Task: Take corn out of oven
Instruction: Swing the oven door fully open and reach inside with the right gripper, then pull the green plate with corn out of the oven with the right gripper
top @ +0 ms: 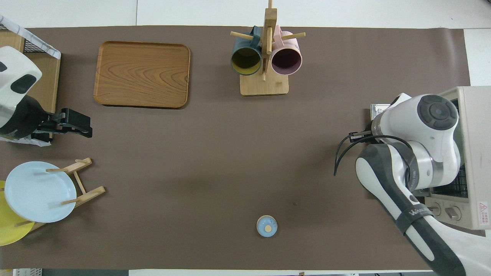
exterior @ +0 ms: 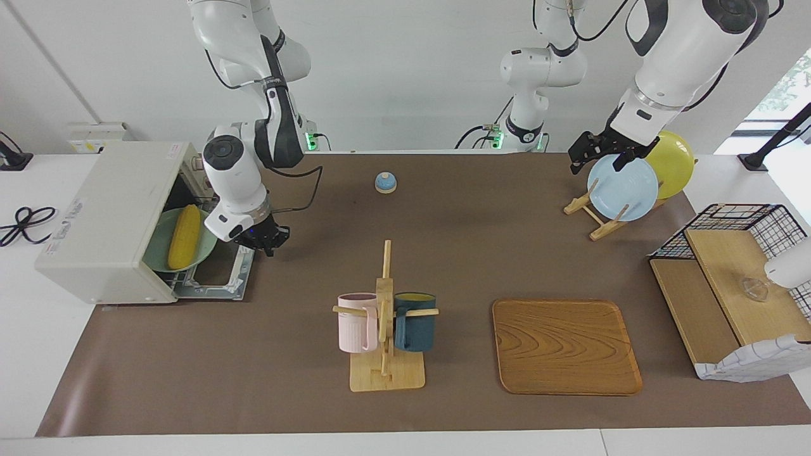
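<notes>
The off-white oven (exterior: 108, 215) stands at the right arm's end of the table with its door (exterior: 218, 278) folded down flat. The yellow corn (exterior: 184, 236) lies on a green plate (exterior: 158, 253) on the rack inside. My right gripper (exterior: 263, 239) hangs just outside the oven mouth, over the edge of the open door, apart from the corn. In the overhead view the right arm covers the oven (top: 473, 153) front, and the corn is hidden. My left gripper (exterior: 595, 155) waits, open and empty, high above the table; it also shows in the overhead view (top: 78, 124).
A mug rack (exterior: 384, 316) with a pink and a dark blue mug stands mid-table, a wooden tray (exterior: 566, 345) beside it. A small blue knobbed lid (exterior: 385, 182) lies nearer the robots. A blue plate (exterior: 622, 188) and a yellow plate (exterior: 675, 161) stand in a rack. A wire shelf (exterior: 735, 278) is at the left arm's end.
</notes>
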### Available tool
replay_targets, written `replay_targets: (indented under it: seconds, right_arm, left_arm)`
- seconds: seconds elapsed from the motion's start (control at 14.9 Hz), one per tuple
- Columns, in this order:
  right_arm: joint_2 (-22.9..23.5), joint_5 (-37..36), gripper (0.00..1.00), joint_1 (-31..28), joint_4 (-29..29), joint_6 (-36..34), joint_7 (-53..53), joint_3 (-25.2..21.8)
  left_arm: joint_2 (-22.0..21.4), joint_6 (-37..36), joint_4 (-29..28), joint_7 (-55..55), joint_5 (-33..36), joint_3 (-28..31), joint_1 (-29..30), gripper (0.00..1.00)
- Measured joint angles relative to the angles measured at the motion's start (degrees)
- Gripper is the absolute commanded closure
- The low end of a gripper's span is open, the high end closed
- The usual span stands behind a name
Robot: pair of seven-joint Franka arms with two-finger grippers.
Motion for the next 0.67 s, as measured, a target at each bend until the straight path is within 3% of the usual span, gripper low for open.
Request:
replay_targets:
  seconds: [0.13, 0.27, 0.67]
  right_arm:
    - [-1.4, 0.0, 0.74, -3.0, 4.4, -8.5, -0.6, -0.4]
    - [-3.1, -0.1, 0.74, -6.5, 5.2, -11.5, -2.0, -0.7]
    - [-3.4, -0.1, 0.74, -8.4, 1.6, -8.1, -4.4, -0.8]
  left_arm:
    - [0.0, 0.0, 0.0, 0.0, 0.0, 0.0, 0.0, 0.00]
    - [0.0, 0.0, 0.0, 0.0, 0.0, 0.0, 0.0, 0.00]
    - [0.0, 0.0, 0.0, 0.0, 0.0, 0.0, 0.0, 0.00]
